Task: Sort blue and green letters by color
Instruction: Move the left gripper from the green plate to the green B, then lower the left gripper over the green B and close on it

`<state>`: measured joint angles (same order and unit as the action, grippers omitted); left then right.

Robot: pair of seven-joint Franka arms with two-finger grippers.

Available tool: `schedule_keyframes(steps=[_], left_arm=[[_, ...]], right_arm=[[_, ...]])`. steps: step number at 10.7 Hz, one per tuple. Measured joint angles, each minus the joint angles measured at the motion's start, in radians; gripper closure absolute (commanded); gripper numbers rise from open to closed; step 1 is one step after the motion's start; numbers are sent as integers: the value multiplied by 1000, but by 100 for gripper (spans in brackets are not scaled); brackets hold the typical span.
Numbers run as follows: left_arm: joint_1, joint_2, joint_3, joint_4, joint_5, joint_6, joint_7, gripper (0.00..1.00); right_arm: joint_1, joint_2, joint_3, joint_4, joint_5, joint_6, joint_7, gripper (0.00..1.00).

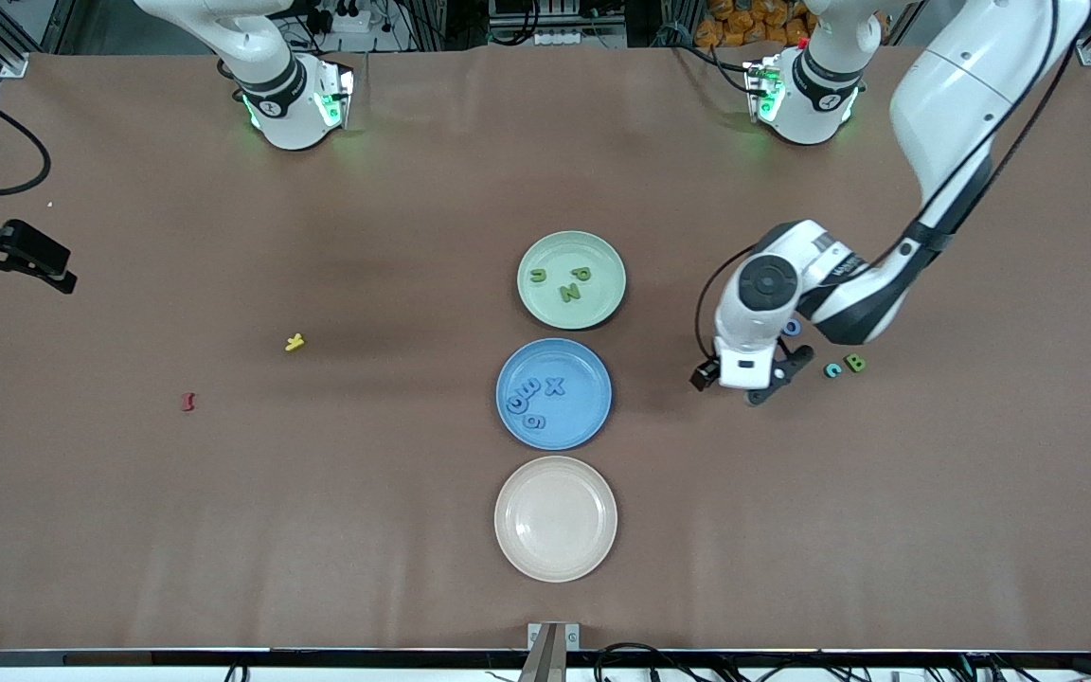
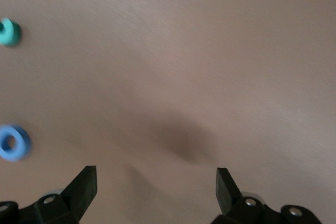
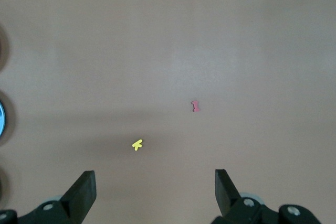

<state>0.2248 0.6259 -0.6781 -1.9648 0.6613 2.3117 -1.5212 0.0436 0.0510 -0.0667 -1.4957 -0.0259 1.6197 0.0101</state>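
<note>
Left gripper hangs low over bare table toward the left arm's end, fingers spread wide with nothing between them. Front view next, and let's count: three plates in a line down the middle. Green plate sits farthest from the camera and carries three olive green letters. Blue plate is in the middle with four mid-blue letters bunched together, an X among them. Beige plate lies nearest the camera. Three more small flat letters lie loose by the left arm: a blue O peeking out at the wrist, then a teal c touching or just beside a green B. One yellow letter and one dark red letter lie well apart toward the right arm's end. Right gripper waits up at that end of the table.

Over to the left wrist view: both black fingers stand wide apart over plain brown surface, with the blue O as a chunky ring and the teal c showing at the frame's edge.

Right wrist view now: right gripper gaping too, empty, looking down on the yellow letter and the dark red letter.
</note>
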Motion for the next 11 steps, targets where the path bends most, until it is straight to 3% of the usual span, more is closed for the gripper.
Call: schedule_keyframes(steps=[3,7,11], left_arm=[[135,-14,-42,-65,0,0,148,0],[485,-62,-222,-189,46,1,351,0],[673,-62,-236,-249,141,66,467,0]], right_arm=[[-1,6,1,13,0,-8,18,0],[-3,18,2,14,0,-9,22,0],[-7,26,1,15,-1,-8,24,0]])
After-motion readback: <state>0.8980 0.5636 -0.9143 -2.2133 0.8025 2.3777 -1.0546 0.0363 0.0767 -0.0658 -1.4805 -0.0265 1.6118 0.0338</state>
